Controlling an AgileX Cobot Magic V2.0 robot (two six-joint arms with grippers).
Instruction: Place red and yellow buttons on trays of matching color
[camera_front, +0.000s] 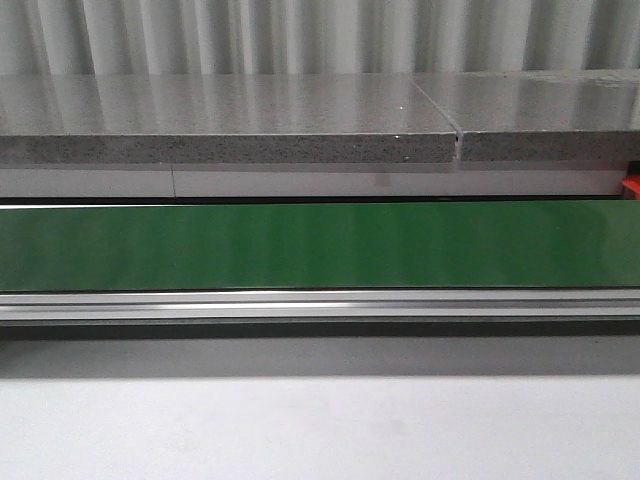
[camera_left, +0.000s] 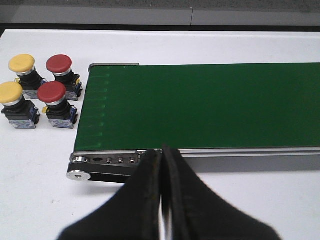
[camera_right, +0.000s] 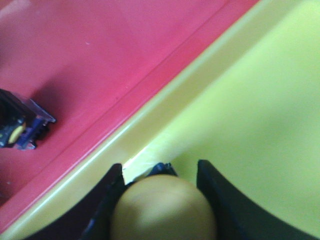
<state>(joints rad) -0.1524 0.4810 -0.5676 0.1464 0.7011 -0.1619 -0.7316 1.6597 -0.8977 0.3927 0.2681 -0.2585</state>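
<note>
My right fingers (camera_right: 160, 187) are clamped on a yellow button (camera_right: 162, 207), one finger on each side of its domed cap, which faces straight up at my wrist camera, so its long axis runs up through the cap toward me. It hangs over the yellow tray (camera_right: 250, 110), just inside that tray's rim where it meets the red tray (camera_right: 100, 55); whether the button's base touches the tray floor I cannot tell. On the red tray lies another button body (camera_right: 20, 127), only its dark and blue base showing at the edge of view.

My left fingers (camera_left: 162, 160) are pressed together with nothing between them, hovering over the near edge of the green conveyor belt (camera_left: 200, 105). Beside the belt's end, on the white tabletop (camera_left: 40, 165), stand four buttons in a tight cluster, all upright with caps pointing up: two yellow buttons (camera_left: 22, 63) (camera_left: 10, 93) on the outer side, two red buttons (camera_left: 59, 64) (camera_left: 51, 92) nearer the belt.
</note>
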